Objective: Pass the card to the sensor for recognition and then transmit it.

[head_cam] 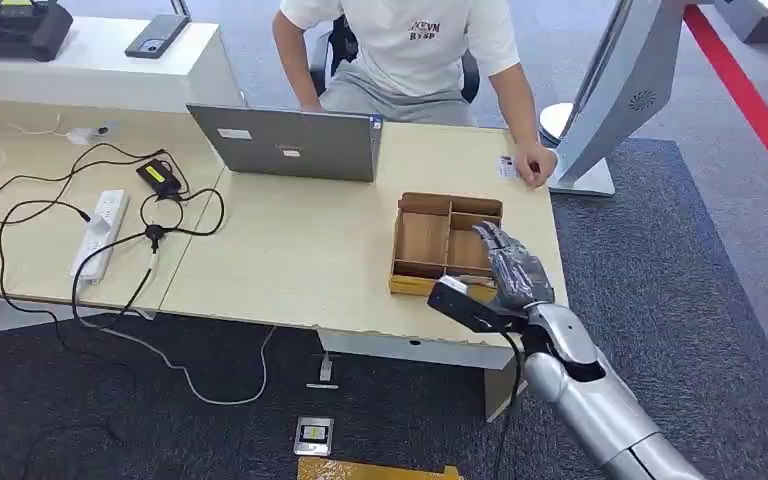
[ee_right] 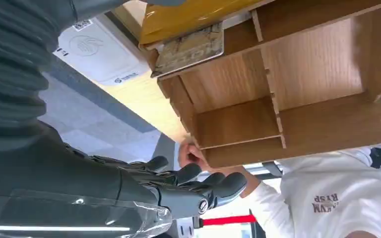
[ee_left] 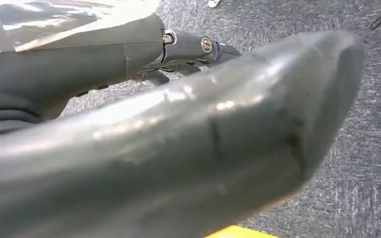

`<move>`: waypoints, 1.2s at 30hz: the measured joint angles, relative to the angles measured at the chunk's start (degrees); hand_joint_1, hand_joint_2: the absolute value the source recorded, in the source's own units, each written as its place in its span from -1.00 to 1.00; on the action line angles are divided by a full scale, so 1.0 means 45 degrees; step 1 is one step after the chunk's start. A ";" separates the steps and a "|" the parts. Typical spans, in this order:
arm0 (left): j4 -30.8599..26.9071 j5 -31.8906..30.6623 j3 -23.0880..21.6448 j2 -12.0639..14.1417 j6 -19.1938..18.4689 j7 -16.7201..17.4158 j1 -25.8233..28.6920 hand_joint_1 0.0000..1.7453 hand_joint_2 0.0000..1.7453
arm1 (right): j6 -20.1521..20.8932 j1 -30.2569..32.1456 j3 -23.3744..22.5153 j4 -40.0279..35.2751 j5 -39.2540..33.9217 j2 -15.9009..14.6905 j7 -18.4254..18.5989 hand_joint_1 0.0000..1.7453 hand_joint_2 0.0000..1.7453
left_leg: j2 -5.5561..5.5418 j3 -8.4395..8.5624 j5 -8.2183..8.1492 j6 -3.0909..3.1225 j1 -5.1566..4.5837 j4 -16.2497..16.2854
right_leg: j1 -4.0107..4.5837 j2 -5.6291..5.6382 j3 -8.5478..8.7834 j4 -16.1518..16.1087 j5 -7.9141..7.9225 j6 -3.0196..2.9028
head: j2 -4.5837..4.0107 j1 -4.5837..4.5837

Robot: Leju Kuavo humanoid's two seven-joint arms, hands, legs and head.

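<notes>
At a light wooden desk (head_cam: 290,250), the robot's right hand (head_cam: 510,265) hovers, fingers spread and empty, over the wooden tray (head_cam: 422,240), seemingly reaching for the card (ee_right: 191,48) inside.

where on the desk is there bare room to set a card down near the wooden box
Bare desktop lies between the laptop and the wooden box, running to the desk's near edge. A smaller strip sits behind the box, bordered by the person's hand. It is crowded at the box's near right corner under the right hand, and far left among the cables and power strip.
</notes>
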 joint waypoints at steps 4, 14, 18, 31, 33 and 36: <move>0.0000 -0.0009 0.0000 -0.0019 -0.0005 -0.0024 -0.0001 -1.00 -1.00 | -0.0380 -0.0263 0.0112 0.0438 0.0370 0.0306 -0.0136 -1.00 1.00 | 0.0000 0.0001 0.0000 0.0000 0.0000 0.0000 | -0.0001 0.0000 -0.0001 0.0000 0.0000 0.0000 | 0.0000 0.0000; 0.0000 -0.0009 0.0000 -0.0029 -0.0039 -0.0053 0.0000 -1.00 -1.00 | -0.0468 -0.0804 0.0340 0.1570 0.0434 0.0890 -0.0427 -1.00 1.00 | -0.0001 0.0002 0.0001 -0.0001 0.0000 0.0000 | 0.0000 0.0000 -0.0001 0.0001 0.0000 -0.0001 | 0.0000 0.0000; 0.0000 -0.0009 0.0000 -0.0029 -0.0059 -0.0034 -0.0001 -1.00 -1.00 | -0.0468 -0.0807 0.0354 0.1890 0.0414 0.0991 -0.0423 -1.00 1.00 | -0.0001 0.0002 0.0001 -0.0001 0.0000 0.0000 | 0.0000 0.0000 -0.0002 0.0001 0.0000 0.0000 | 0.0000 0.0000; 0.0000 0.0127 0.0000 -0.0077 0.0083 0.0039 0.0003 -1.00 -1.00 | -0.0473 -0.0855 0.0350 0.2658 0.0448 0.1035 -0.0510 -1.00 1.00 | -0.0001 0.0004 0.0001 -0.0001 0.0000 0.0001 | 0.0000 0.0000 -0.0001 0.0001 0.0001 -0.0001 | 0.0000 0.0000; 0.0000 0.0127 0.0000 -0.0097 0.0092 0.0049 0.0003 -1.00 -1.00 | -0.0468 -0.0877 0.0350 0.2721 0.0448 0.1045 -0.0534 -1.00 1.00 | 0.0000 0.0004 0.0001 -0.0001 0.0000 0.0001 | 0.0000 0.0000 -0.0001 0.0001 0.0001 -0.0001 | 0.0000 0.0000; 0.0000 0.0127 0.0000 -0.0131 0.0092 0.0049 0.0003 -1.00 -1.00 | -0.0468 -0.0893 0.0350 0.2813 0.0439 0.1050 -0.0549 -1.00 1.00 | -0.0001 0.0002 0.0001 -0.0001 0.0000 0.0001 | 0.0000 0.0000 -0.0001 0.0001 0.0001 -0.0001 | 0.0000 -0.0005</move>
